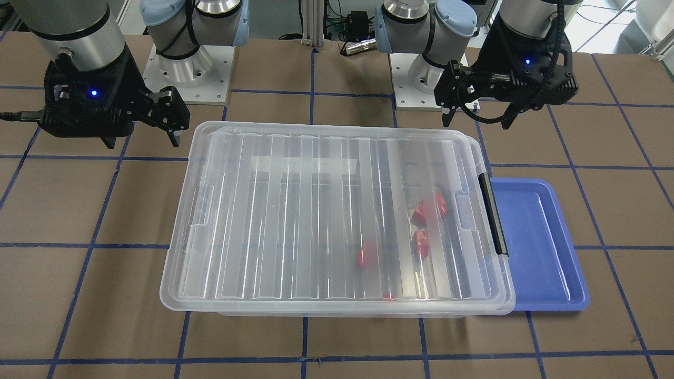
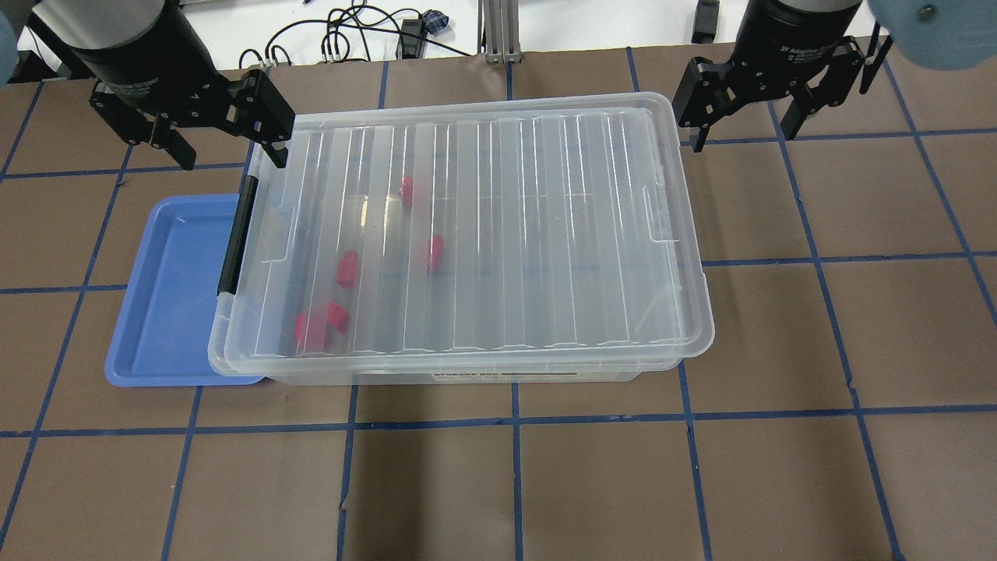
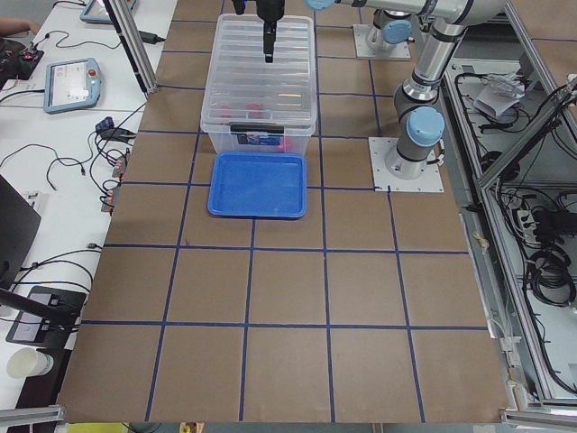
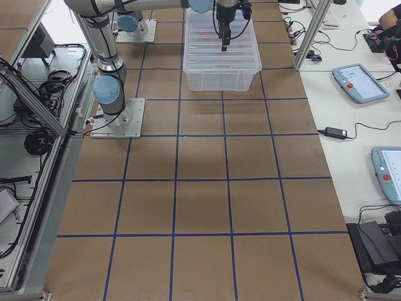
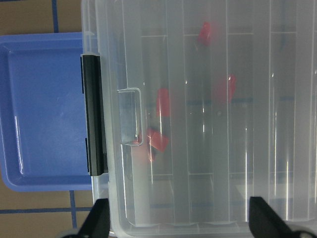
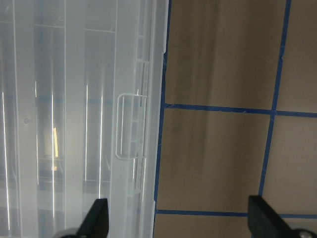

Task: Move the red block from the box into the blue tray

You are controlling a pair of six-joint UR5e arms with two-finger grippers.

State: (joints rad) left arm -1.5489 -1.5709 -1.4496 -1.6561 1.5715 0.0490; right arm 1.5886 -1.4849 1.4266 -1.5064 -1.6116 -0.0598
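The box (image 2: pixel 506 234) is a clear bin with its ribbed lid on and a black latch bar (image 2: pixel 236 234) on its short side. Several red blocks (image 2: pixel 347 269) lie inside, seen through the lid in the front view (image 1: pixel 419 243) and the left wrist view (image 5: pixel 162 103). The blue tray (image 2: pixel 167 296) lies empty next to the latch side, its edge under the box's rim. My left gripper (image 2: pixel 230 154) hovers open and empty above the latch-side far corner. My right gripper (image 2: pixel 742 134) hovers open and empty past the opposite short side, which shows in the right wrist view (image 6: pixel 74 99).
The brown table has a grid of blue tape lines (image 2: pixel 514 421). The arms' base plates (image 1: pixel 187 73) stand behind the box. Cables and tablets (image 3: pixel 72 81) lie on a side bench beyond the table edge.
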